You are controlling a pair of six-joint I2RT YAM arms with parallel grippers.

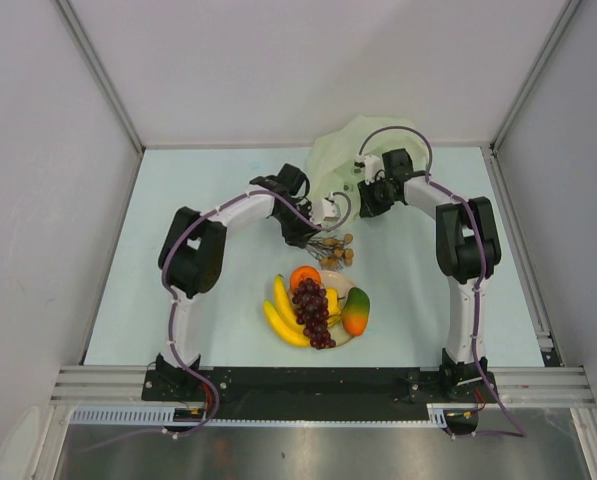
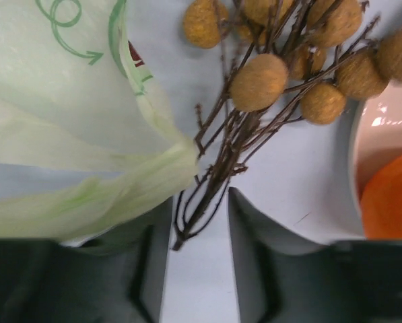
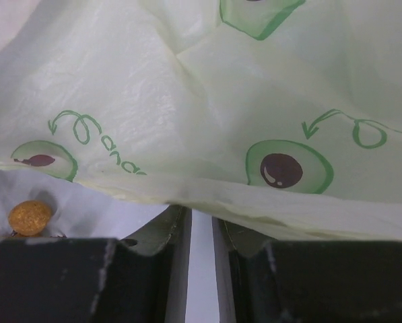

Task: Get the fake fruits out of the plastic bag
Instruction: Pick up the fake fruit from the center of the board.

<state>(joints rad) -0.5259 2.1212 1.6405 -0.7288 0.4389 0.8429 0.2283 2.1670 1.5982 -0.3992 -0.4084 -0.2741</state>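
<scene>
The plastic bag (image 1: pixel 353 150) is bunched up at the back of the table. It fills the right wrist view (image 3: pixel 201 101). My right gripper (image 1: pixel 366 200) is at its near edge, jaws nearly together (image 3: pixel 202 212), with the bag's hem across the hidden fingertips. My left gripper (image 1: pixel 318 225) is open (image 2: pixel 199 202). The stem end of a brown stemmed bunch (image 2: pixel 268 81) lies loose between its fingers, and a bag corner (image 2: pixel 73 121) covers the left finger. The bunch (image 1: pixel 336 250) lies on the table. Bananas (image 1: pixel 283 315), orange (image 1: pixel 303 276), grapes (image 1: pixel 313 312), mango (image 1: pixel 356 312) and a yellow fruit (image 1: pixel 332 300) sit on the plate.
The cream plate (image 1: pixel 350 285) stands in the near middle, just in front of the brown bunch; its rim (image 2: pixel 355 168) and the orange (image 2: pixel 392 202) show at the right of the left wrist view. Walls enclose the table on three sides.
</scene>
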